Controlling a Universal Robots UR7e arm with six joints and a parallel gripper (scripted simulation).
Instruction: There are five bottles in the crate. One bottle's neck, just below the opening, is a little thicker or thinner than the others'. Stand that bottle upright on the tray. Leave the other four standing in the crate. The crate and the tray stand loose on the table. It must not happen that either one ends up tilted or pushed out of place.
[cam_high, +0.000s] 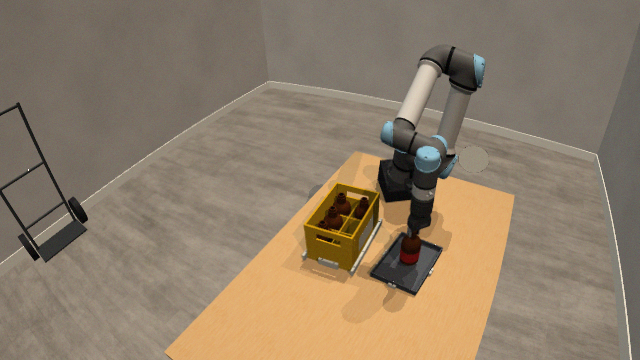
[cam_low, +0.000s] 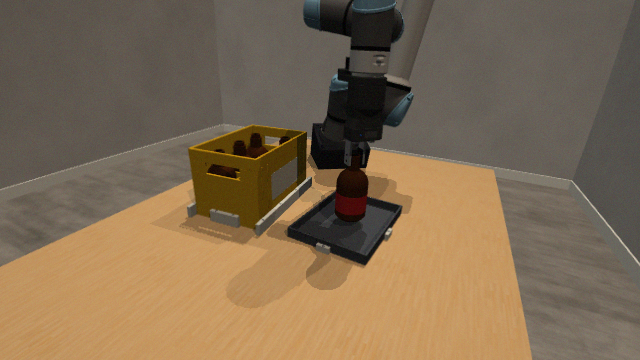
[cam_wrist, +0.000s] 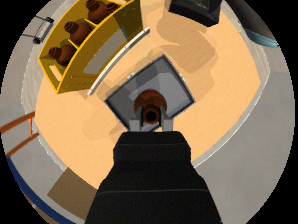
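My gripper (cam_high: 412, 232) (cam_low: 356, 158) (cam_wrist: 150, 112) points down, shut on the neck of a brown bottle with a red label (cam_high: 410, 256) (cam_low: 351, 202). The bottle is upright over the black tray (cam_high: 390, 270) (cam_low: 370, 235) (cam_wrist: 175, 90). Its base looks to be on the tray floor; a tiny gap cannot be ruled out. The yellow crate (cam_high: 327, 252) (cam_low: 225, 195) (cam_wrist: 75, 80) holds the other brown bottles, all upright, among them one at the back left (cam_high: 342, 206) and one at the back right (cam_high: 362, 208). Their lower parts are hidden by the crate walls.
Grey rails (cam_high: 367, 247) (cam_low: 282, 207) (cam_wrist: 120, 60) lie along the crate's foot, between crate and tray. Small light blocks (cam_high: 392, 285) (cam_low: 323, 248) sit at the tray's outer edges. The arm's black base (cam_high: 395, 185) stands behind, near the crate's back right corner.
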